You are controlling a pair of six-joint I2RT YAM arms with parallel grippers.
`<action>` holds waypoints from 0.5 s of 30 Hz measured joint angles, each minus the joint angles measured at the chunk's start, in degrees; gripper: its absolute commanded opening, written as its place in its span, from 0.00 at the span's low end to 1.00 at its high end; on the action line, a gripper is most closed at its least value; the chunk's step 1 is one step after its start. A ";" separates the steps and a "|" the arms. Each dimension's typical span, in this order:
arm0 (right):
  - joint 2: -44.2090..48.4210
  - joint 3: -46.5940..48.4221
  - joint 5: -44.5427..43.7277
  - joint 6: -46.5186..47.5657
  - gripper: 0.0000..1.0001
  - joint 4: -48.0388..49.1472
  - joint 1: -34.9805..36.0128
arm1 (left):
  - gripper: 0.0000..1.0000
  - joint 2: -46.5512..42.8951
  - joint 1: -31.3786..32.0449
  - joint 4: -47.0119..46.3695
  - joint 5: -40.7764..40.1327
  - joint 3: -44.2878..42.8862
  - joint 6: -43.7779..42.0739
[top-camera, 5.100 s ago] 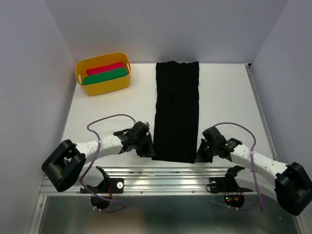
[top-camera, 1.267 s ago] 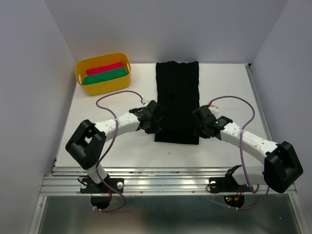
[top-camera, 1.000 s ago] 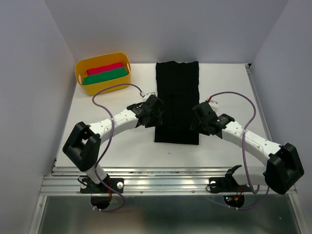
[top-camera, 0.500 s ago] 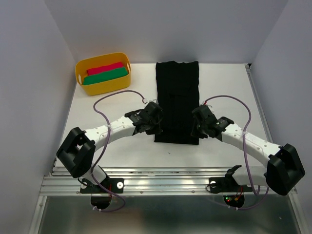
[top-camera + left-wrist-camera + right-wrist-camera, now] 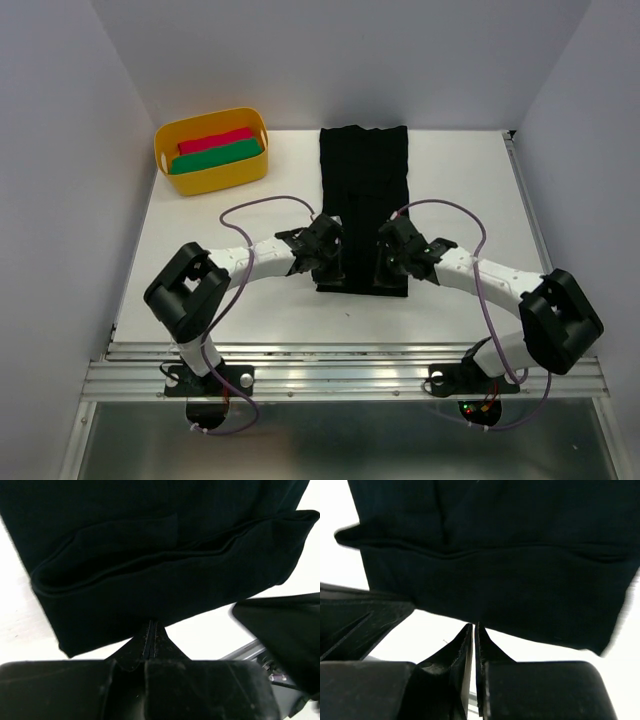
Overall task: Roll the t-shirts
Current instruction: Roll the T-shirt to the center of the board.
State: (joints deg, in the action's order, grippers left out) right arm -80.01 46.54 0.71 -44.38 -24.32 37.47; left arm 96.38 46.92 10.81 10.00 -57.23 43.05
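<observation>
The black t-shirt lies as a long narrow strip down the middle of the white table, its near end turned over into a low roll. The roll shows in the left wrist view and the right wrist view. My left gripper is over the roll's left part, jaws shut, with its tips at the roll's near edge. My right gripper is over the right part, jaws shut to a thin slit, with its tips at the same edge. I see no fabric between either pair of jaws.
A yellow tub stands at the back left, holding a red folded cloth and a green one. A metal rail runs along the table's near edge. Grey walls close in the left, right and back.
Since five seconds ago the shirt's near end was folded forward, so the strip is shorter. In the last second both grippers moved inward from the shirt's sides onto its near end.
</observation>
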 measured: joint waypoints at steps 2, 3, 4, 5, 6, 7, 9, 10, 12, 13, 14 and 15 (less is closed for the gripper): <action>-1.64 0.00 1.31 0.07 0.12 0.96 0.46 | 0.00 0.44 0.00 -0.57 0.28 0.00 0.02; -2.82 -0.02 1.66 0.09 0.12 1.46 0.59 | 0.00 0.57 0.00 -0.72 0.07 0.00 0.02; -3.34 -0.02 1.64 0.15 0.11 1.70 0.74 | 0.00 0.66 0.00 -0.79 -0.22 0.00 0.02; -4.31 -0.07 1.42 0.42 0.12 2.12 0.83 | 0.00 0.70 0.00 -0.74 -0.46 0.00 0.02; -5.20 -0.07 0.74 0.72 0.11 2.27 0.83 | 0.00 0.74 0.00 -0.68 -1.36 0.00 -0.04; -6.32 -0.07 -0.26 1.20 0.11 2.25 0.85 | 0.00 0.81 0.00 -0.61 -1.70 0.00 -0.11; -8.07 -0.07 -1.99 1.90 0.11 2.03 0.85 | 0.00 0.96 -0.02 -0.11 -3.32 0.00 -0.44; -8.41 0.26 -2.47 2.21 0.10 1.99 0.85 | 0.00 1.07 -0.02 0.11 -3.78 0.00 -0.63; -8.41 0.50 -3.76 2.80 0.10 1.75 0.85 | 0.00 1.33 0.00 0.55 -4.92 0.00 -1.01; -8.41 0.55 -4.02 3.02 0.10 1.64 0.87 | 0.00 1.46 0.00 0.85 -5.44 0.00 -1.14; -8.28 0.57 -4.13 3.17 0.10 1.57 0.90 | 0.00 1.53 0.00 1.20 -5.88 0.00 -1.29; -8.07 0.57 -4.33 3.30 0.10 1.20 0.90 | 0.00 1.55 0.00 1.64 -6.34 0.00 -1.44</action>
State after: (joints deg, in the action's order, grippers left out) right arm -88.07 47.11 -3.62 -41.08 -23.11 38.37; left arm 97.93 46.92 12.45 3.66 -57.23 41.60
